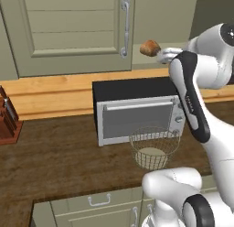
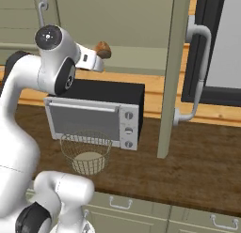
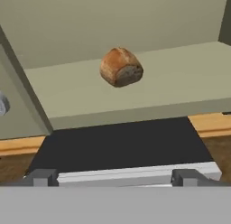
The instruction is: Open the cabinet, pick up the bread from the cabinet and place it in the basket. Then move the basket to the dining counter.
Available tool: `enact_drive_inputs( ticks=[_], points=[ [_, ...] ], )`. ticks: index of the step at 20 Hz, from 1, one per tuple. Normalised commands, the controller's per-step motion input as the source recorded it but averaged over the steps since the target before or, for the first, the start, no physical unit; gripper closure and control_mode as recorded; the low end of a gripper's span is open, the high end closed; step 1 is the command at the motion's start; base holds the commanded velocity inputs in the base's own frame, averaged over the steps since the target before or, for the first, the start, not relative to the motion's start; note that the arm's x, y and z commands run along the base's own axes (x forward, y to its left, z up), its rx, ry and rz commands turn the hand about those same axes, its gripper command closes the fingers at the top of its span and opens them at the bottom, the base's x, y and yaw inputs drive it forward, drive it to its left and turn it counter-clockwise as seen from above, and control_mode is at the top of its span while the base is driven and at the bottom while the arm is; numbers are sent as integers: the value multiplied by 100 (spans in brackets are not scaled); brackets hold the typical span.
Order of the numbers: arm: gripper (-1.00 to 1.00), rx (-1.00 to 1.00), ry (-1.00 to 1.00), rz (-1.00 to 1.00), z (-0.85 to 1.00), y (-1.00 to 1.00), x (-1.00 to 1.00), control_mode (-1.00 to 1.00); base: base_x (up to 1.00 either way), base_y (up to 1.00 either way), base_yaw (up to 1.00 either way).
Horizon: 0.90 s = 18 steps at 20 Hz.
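Cabinet [image 2: 113, 20] stands open, 1 door [image 2: 170, 72] swung out edge-on. Microwave [image 1: 137, 112] sits below, no readable lettering on it. Basket [image 1: 153, 148] rests before it. Gripper [image 3: 115, 175], fingers apart, faces the bread [image 3: 121, 67] on the shelf.

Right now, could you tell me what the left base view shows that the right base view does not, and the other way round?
Left base view alone: a knife block at the left edge of the worktop, and the cabinet's shut left door face on. Right base view alone: the open right door seen edge on, with a dark-framed panel behind it. Both share the bread on the cabinet shelf ahead of the gripper, the microwave, and the basket standing in front of it.
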Motion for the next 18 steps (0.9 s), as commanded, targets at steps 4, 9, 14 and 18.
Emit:
enact_drive_inputs(
  ticks=[4, 9, 14, 18],
  points=[
    [-100, -5, 2, 17, 4, -7, 83, -100, 0, 0, 0],
    [-100, -11, 4, 9, 7, -9, 79, -100, 0, 0, 0],
    [-100, -15, 10, 0, 1, -7, 88, -100, 0, 0, 0],
    [-100, -1, 1, 0, 0, -14, 75, -100, 0, 0, 0]
  ],
)
